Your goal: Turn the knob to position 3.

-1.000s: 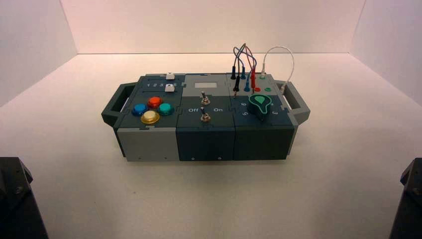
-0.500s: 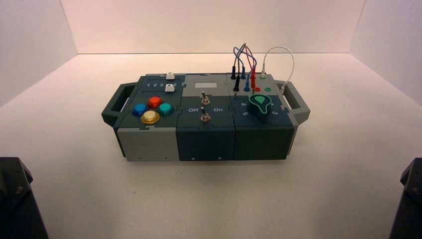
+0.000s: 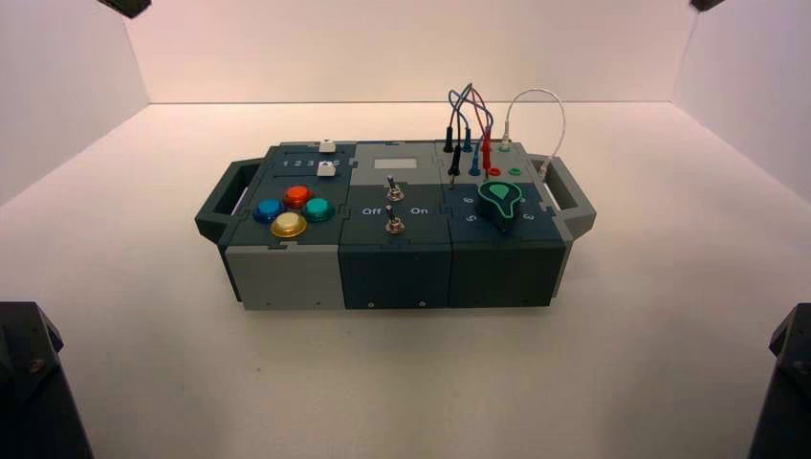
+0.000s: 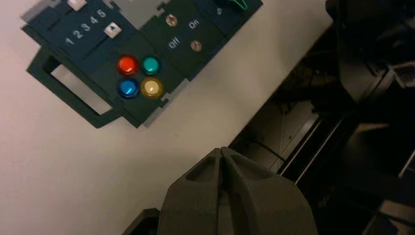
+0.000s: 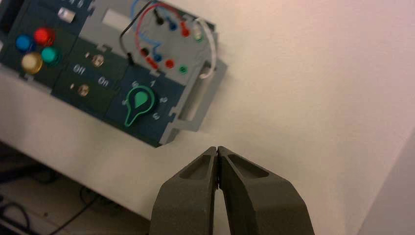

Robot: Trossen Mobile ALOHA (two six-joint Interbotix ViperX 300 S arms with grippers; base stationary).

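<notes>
The green teardrop knob (image 3: 499, 201) sits on the right part of the box (image 3: 287, 273), near its front. In the right wrist view the knob (image 5: 138, 104) points its tip away from the wires, covering the digit there. The small white "3" (image 5: 156, 116) is the neighbouring digit on the ring, by the right handle; it also shows in the high view (image 3: 529, 217). My right gripper (image 5: 217, 148) is shut and empty, well off the box beyond its right handle. My left gripper (image 4: 221, 149) is shut and empty, far from the box on its button side.
Four coloured push buttons (image 3: 290, 210) and two white sliders (image 3: 326, 158) are on the box's left. Two metal toggles (image 3: 392, 204) stand in the middle. Plugged wires (image 3: 471, 134) rise just behind the knob. Handles (image 3: 574, 196) stick out at both ends.
The box and knob have not moved. Small dark shapes have come into the top corners of the high view.
</notes>
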